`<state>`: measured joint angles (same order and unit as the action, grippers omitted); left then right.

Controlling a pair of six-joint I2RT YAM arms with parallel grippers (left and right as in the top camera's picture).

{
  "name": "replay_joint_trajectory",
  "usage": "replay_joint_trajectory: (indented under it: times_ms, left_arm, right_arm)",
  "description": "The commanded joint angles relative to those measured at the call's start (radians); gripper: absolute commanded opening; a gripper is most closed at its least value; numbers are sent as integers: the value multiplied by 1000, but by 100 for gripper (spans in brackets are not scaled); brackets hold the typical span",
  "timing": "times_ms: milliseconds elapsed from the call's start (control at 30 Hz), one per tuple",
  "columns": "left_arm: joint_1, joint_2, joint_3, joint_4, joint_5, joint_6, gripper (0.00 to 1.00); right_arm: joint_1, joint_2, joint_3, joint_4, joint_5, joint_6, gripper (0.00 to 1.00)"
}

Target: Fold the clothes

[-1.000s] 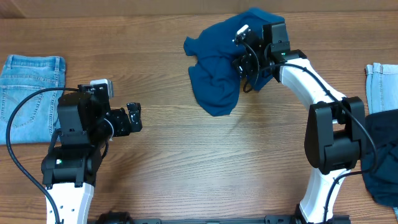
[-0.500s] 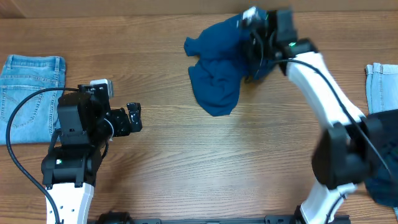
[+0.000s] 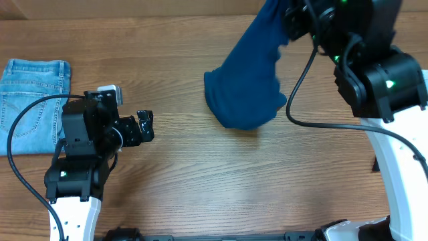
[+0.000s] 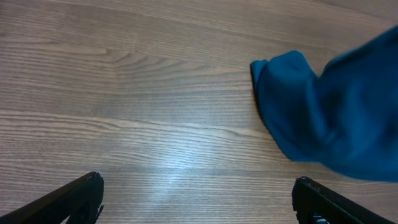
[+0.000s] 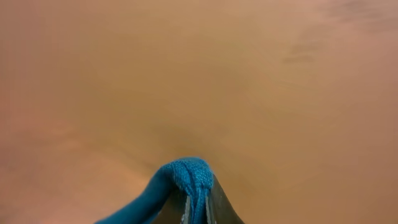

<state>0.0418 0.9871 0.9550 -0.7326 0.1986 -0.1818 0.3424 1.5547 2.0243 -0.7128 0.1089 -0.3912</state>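
Observation:
A deep blue jersey garment (image 3: 249, 80) hangs stretched from my right gripper (image 3: 294, 15), which is raised high at the back right. Its lower end bunches on the table. In the right wrist view the gripper (image 5: 198, 194) is shut on a pinched fold of the blue cloth (image 5: 186, 171). My left gripper (image 3: 144, 127) stands open well above the bare table, well left of the garment. The left wrist view shows that gripper (image 4: 198, 183) with nothing between its fingers, and the blue garment (image 4: 323, 118) hanging ahead to the right.
Light-blue denim jeans (image 3: 33, 100) lie folded at the table's left edge, behind my left arm. The raised right arm (image 3: 381, 73) covers the right side of the wooden table (image 3: 200, 187).
My right gripper has shut on the blue garment and risen, pulling it from a crumpled heap into a hanging drape. The left arm has not moved.

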Motion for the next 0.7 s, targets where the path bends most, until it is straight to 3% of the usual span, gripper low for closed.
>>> replay_joint_trajectory:
  times_ms: [0,67,267,433,667]
  left_arm:
    - [3,1,26,4,18,-10,100]
    - [3,1,26,3,18,-10,100]
    - [3,1,26,2,21,-10,100]
    - [3,1,26,1,29,-10,100]
    - [3,1,26,0,31,-10,100]
  right_arm:
    - [-28,-77,146,150,745,27,4]
    - [-66,-86,158,234,857,-12,4]
    - [-68,-89,157,141,701,4,4]
    - [-61,-88,157,-29,225,-24,4]
    - [-61,-81,156,-56,226,-24,4]
